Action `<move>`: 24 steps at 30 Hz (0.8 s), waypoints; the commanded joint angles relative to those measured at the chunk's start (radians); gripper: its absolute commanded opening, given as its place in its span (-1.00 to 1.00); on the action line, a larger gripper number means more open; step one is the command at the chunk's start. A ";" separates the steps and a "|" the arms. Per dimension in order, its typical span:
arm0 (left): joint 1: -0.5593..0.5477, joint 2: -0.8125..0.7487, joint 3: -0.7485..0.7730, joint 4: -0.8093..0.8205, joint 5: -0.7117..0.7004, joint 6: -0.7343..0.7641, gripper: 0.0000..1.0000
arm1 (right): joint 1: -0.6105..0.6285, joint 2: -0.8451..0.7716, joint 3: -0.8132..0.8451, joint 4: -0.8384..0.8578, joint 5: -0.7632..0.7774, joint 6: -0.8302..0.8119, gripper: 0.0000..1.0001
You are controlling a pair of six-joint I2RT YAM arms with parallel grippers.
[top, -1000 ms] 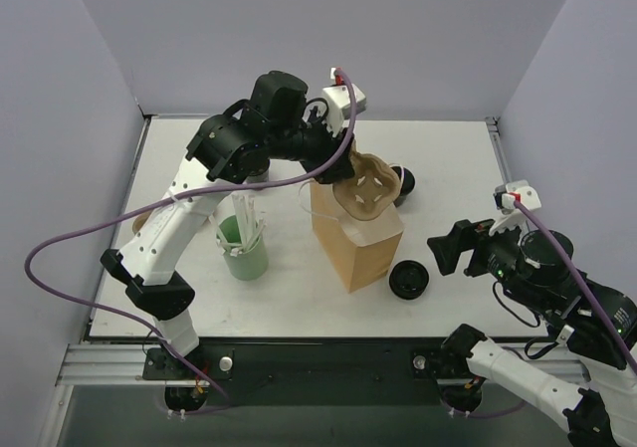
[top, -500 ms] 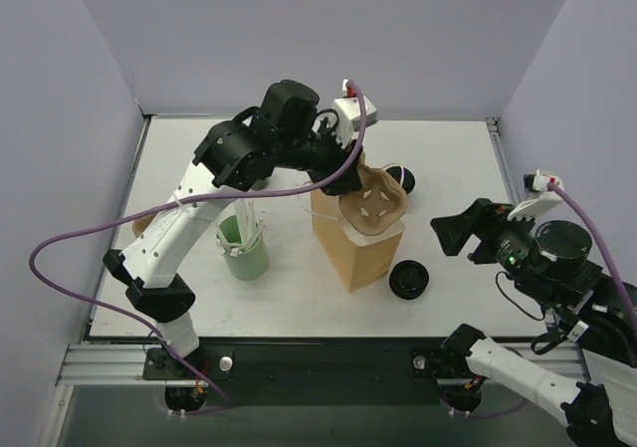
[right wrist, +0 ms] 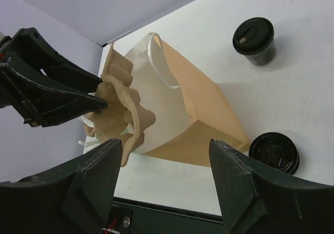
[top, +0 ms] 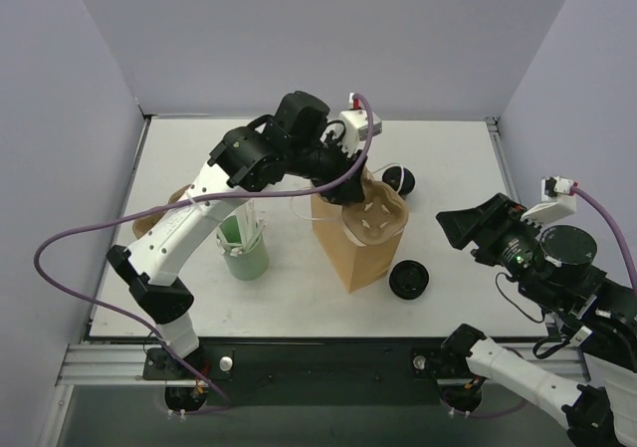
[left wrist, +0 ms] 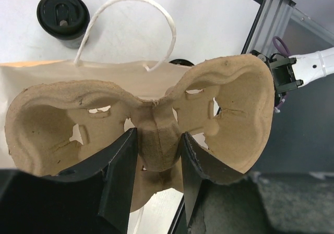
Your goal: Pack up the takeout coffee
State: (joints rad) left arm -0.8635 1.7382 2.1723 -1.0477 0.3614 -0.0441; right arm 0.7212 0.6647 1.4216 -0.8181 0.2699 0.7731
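Observation:
The takeout coffee (top: 400,179), a short black cup with a lid on, stands on the table behind the brown paper bag (top: 358,258). It also shows in the left wrist view (left wrist: 63,14) and the right wrist view (right wrist: 253,38). My left gripper (left wrist: 157,135) is shut on the middle ridge of a moulded cardboard cup carrier (left wrist: 229,109). It holds the carrier (top: 376,216) tilted over the bag's open top. My right gripper (right wrist: 166,145) hangs open and empty in the air to the right of the bag (right wrist: 209,103), well apart from the coffee.
A second black round lidded thing (top: 409,280) lies just right of the bag's front corner; cup or bare lid, I cannot tell. A green cup (top: 245,256) with white strips stands left of the bag. Purple walls close in the table on three sides.
My left arm has swung the carrier rightward and lower, over the bag's mouth. My right arm has risen, its jaws a little narrower.

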 commanded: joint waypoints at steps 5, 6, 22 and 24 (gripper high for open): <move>-0.006 0.067 0.130 0.061 0.045 0.038 -0.16 | -0.006 -0.060 0.016 -0.098 0.110 0.101 0.35; -0.006 0.073 0.135 0.058 0.037 0.038 -0.16 | -0.005 -0.062 0.020 -0.119 0.114 0.092 0.35; 0.029 0.083 0.015 0.012 -0.082 0.168 -0.16 | -0.005 0.079 0.178 -0.185 0.173 0.060 0.36; 0.029 0.083 -0.014 0.026 -0.088 0.174 -0.15 | -0.005 0.084 0.189 -0.185 0.173 0.060 0.36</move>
State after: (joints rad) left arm -0.8398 1.8305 2.1822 -1.0492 0.2939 0.0853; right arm 0.7204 0.7391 1.5627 -0.9993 0.4015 0.8555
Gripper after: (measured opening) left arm 0.451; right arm 0.680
